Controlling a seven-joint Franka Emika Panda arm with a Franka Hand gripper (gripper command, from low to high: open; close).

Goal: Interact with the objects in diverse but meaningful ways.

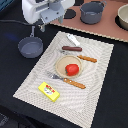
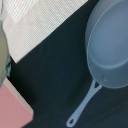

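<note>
My white gripper (image 1: 44, 24) hangs high at the back, above the handle end of the small grey long-handled saucepan (image 1: 31, 47). Its fingers are too blurred to show their gap, and I see nothing held. The saucepan lies empty on the dark cloth beside the placemat and shows at the right of the wrist view (image 2: 110, 45). A red tomato (image 1: 72, 69) sits on a beige plate (image 1: 61, 66). A brown sausage (image 1: 71, 48) and a white utensil (image 1: 73, 39) lie behind the plate. A yellow box (image 1: 49, 91) lies at the mat's near corner. A grey pot (image 1: 92, 12) stands at the back.
A striped placemat (image 1: 95, 85) covers the middle and shows in the wrist view (image 2: 40, 22). An orange-handled knife (image 1: 86, 58) and fork (image 1: 67, 80) flank the plate. A pinkish board (image 1: 107, 27) carries the pot and a bowl (image 1: 123, 16).
</note>
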